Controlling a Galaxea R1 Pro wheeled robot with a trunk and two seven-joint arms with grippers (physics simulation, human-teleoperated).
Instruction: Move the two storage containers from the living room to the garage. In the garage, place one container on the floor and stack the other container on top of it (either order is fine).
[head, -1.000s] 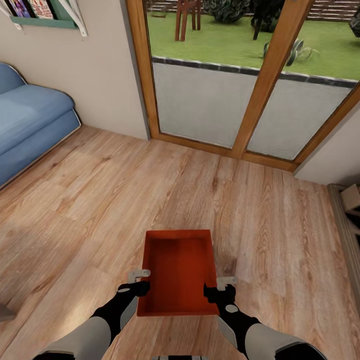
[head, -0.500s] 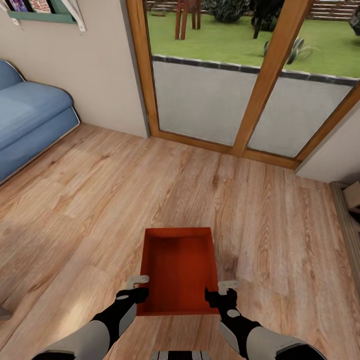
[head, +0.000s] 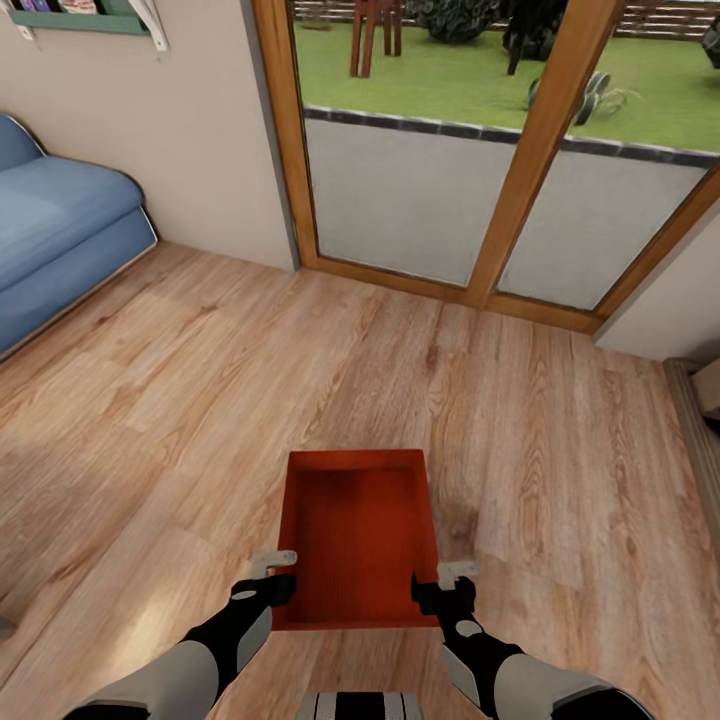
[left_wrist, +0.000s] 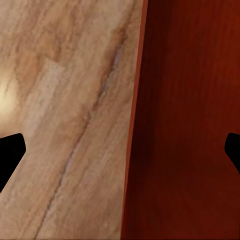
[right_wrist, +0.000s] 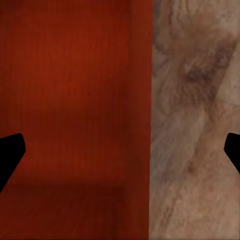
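One orange-red storage container (head: 360, 530) sits low in front of me over the light wood-plank floor (head: 180, 420) of the living room, its open top facing up. My left gripper (head: 280, 566) is at its left wall near the near end. My right gripper (head: 446, 576) is at its right wall. In the left wrist view the container's wall (left_wrist: 134, 125) runs between the two spread fingertips of the left gripper (left_wrist: 120, 155). In the right wrist view the container's wall (right_wrist: 142, 100) likewise runs between the wide-apart tips of the right gripper (right_wrist: 120, 155). Both grippers are open.
A blue sofa (head: 60, 230) stands at the left by the off-white wall (head: 190, 130). Wood-framed glass doors (head: 410, 200) face a lawn ahead. A low dark piece of furniture (head: 700, 420) lines the right edge. Bare plank floor lies between them.
The view has shifted slightly, with room and container a little higher in the picture. Both grippers sit a bit nearer the container's near end.
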